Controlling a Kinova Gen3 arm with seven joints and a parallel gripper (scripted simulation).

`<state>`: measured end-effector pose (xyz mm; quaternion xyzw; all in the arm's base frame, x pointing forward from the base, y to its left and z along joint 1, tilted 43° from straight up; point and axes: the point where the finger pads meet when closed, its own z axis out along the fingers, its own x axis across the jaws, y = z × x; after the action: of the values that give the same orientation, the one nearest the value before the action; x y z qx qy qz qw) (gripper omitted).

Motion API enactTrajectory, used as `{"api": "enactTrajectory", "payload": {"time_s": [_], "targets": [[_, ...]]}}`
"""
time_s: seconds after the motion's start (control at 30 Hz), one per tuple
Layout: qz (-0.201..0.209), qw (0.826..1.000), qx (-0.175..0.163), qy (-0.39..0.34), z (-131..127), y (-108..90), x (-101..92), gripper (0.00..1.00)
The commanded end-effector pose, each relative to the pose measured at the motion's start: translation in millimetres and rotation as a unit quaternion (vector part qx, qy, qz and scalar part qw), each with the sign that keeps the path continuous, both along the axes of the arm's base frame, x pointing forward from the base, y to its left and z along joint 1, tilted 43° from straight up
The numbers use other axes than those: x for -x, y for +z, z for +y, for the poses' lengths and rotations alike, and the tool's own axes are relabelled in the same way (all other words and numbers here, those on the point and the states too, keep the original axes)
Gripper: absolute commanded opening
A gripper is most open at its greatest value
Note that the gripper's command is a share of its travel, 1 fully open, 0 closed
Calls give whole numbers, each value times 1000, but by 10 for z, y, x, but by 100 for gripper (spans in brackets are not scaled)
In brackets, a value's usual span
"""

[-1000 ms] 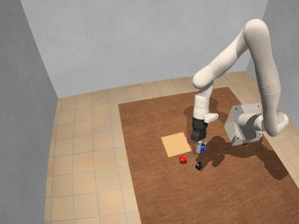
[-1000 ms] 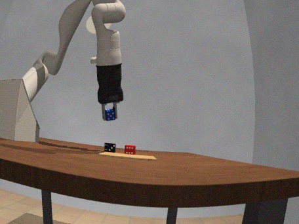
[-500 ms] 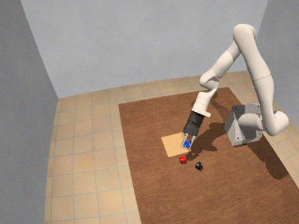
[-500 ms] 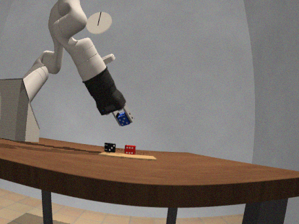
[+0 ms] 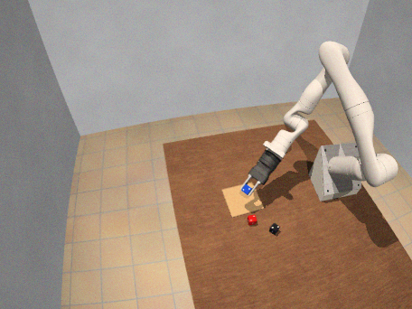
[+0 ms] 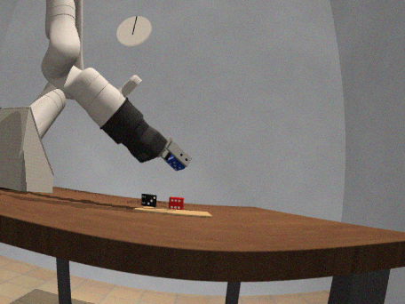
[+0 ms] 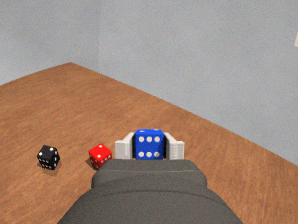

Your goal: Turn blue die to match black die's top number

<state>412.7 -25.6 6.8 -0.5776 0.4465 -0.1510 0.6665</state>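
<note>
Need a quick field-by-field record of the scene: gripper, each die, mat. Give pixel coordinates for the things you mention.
gripper [image 5: 250, 188] [image 6: 178, 161] [image 7: 149, 141]: shut on the blue die, tilted, above the table
blue die [image 5: 246, 189] [image 6: 176, 164] [image 7: 149, 144]: between the fingers, in the air
red die [image 5: 252, 220] [image 6: 176, 203] [image 7: 100, 156]: on the table, beside the mat
black die [image 5: 275, 229] [image 6: 148, 200] [image 7: 48, 157]: on the table, off the mat
mat [image 5: 235, 204] [image 6: 191, 213]: flat, no die resting on it
release: not yet done

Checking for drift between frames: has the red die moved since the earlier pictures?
No. In the top view the red die sits just off the same edge of the mat.
</note>
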Motion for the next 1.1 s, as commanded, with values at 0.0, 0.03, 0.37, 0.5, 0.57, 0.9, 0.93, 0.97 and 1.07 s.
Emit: {"api": "enactTrajectory", "payload": {"time_s": [0.0, 0.03, 0.37, 0.5, 0.57, 0.9, 0.93, 0.97, 1.07], "targets": [[10, 999, -29, -21, -26, -43, -5, 57], [10, 999, -29, -21, -26, -43, -5, 57], [36, 995, -74, -59, -132, -137, -45, 57], [41, 994, -82, -66, -151, -154, -51, 57], [42, 993, -84, -67, -156, -159, -53, 57], [43, 993, -86, -69, -159, -163, -54, 57], [43, 993, -86, -69, -157, -164, -54, 57], [43, 993, -86, -69, -154, -168, -55, 57], [42, 993, -86, -69, -135, -188, -58, 57]]}}
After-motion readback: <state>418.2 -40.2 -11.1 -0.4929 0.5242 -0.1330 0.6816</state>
